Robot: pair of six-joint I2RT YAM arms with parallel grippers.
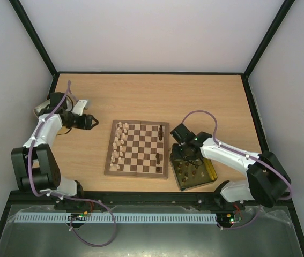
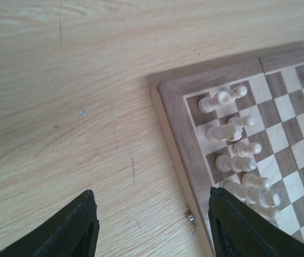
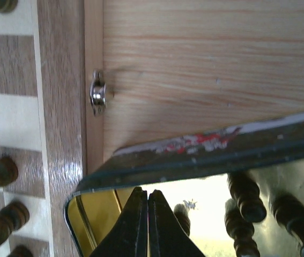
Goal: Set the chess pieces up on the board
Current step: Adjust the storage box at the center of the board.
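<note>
The board (image 1: 137, 148) lies mid-table. Cream chess pieces (image 1: 118, 144) fill its two left columns, and they also show in the left wrist view (image 2: 232, 128). A few dark pieces (image 1: 159, 144) stand along its right edge, and some show in the right wrist view (image 3: 0, 172). More dark pieces (image 3: 243, 198) lie in a yellow-gold tin (image 1: 208, 174) right of the board. My left gripper (image 1: 94, 122) is open and empty over bare table, just left of the board's border (image 2: 176, 107). My right gripper (image 3: 148, 194) is shut and empty, its tips inside the tin's near-board corner.
The tin's rim (image 3: 194, 155) lies close against the board's right border (image 3: 60, 107), which carries a small metal latch (image 3: 97, 93). A pale object (image 1: 81, 105) sits behind the left arm. Black-framed walls close the table in at back and sides.
</note>
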